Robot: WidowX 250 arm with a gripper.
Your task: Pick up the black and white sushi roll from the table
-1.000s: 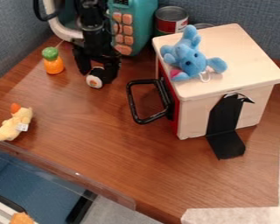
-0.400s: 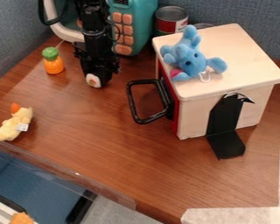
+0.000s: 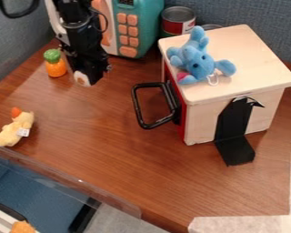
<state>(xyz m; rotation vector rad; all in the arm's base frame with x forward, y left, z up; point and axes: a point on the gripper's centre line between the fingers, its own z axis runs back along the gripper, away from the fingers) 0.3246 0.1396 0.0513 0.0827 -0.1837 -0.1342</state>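
Pincer (image 3: 89,73) grips a white toy (image 3: 82,79) between its fingers, near the carrot (image 3: 55,68), in front of the microwave (image 3: 131,34). A blue plush (image 3: 198,63) lies atop the box (image 3: 257,54); a duck (image 3: 14,130) lies on the counter (image 3: 129,168).

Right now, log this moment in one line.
Gripper: holds white toy; orange toy: near gripper; blue plush: atop wooden box; yellow plush: on table

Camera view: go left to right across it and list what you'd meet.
Yellow duck toy → orange carrot toy with a green top → pincer holding a small white-ended object → black handle → blue plush toy → black L-shaped piece.
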